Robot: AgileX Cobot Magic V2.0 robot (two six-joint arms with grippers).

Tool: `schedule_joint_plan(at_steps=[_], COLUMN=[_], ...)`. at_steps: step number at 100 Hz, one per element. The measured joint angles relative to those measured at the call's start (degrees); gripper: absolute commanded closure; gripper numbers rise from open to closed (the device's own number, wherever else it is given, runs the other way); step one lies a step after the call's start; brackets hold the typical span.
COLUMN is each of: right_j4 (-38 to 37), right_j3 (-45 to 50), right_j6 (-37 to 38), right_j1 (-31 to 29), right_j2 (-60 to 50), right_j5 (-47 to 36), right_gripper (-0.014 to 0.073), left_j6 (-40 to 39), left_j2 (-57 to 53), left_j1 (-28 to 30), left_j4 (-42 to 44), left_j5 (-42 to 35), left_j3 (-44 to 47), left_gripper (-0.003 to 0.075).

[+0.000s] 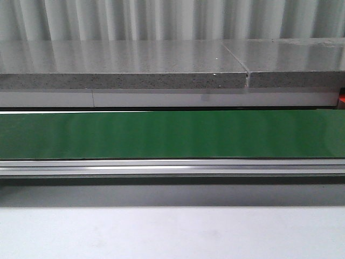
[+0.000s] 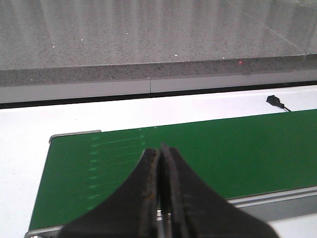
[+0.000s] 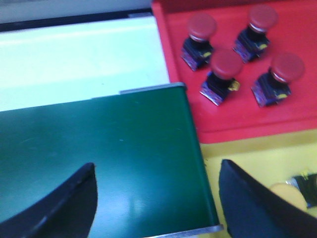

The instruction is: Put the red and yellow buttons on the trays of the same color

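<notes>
The left claw hangs over the near end of a green conveyor belt, its two dark fingers pressed together with nothing between them. The belt lies on a white desk. A small black part sits beside the belt's far edge. Beyond stands a speckled grey stone slab.

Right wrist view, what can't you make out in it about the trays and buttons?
- Yellow plastic tray: cut off by the picture's edge and partly hidden by the open right tool; its full contents are unknown.
- Yellow round button: half hidden behind a tool finger, blurred.
- Red plastic tray: cut off; four red round buttons show, more possible.
</notes>
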Motion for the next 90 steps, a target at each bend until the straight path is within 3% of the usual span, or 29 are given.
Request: schedule_joint_plan(at_steps=[25,64,74,90], right_j4=[0.0,0.0,0.0,0.0], right_j3=[3.1,14.8,16.9,19.0], right_j6=[-3.4,-3.9,-4.2,-4.3], right_j1=[7.2,8.2,8.2,8.2], right_j2=[-9.7,-32.1,-36.4,-41.4], right_j5=[-4.3,-8.1,-5.9,-1.8], right_gripper=[0.0073,0.0087,0.0194,0.0507], left_j6=[0.0,0.0,0.0,0.0], left_j2=[0.0,0.0,0.0,0.0], left_j1=[0.0,0.0,0.0,0.0], left_j4=[0.0,0.0,0.0,0.0], left_j5=[0.0,0.0,0.0,0.0], left_j3=[0.0,0.0,0.0,0.0], left_gripper=[0.074,0.074,0.074,0.074])
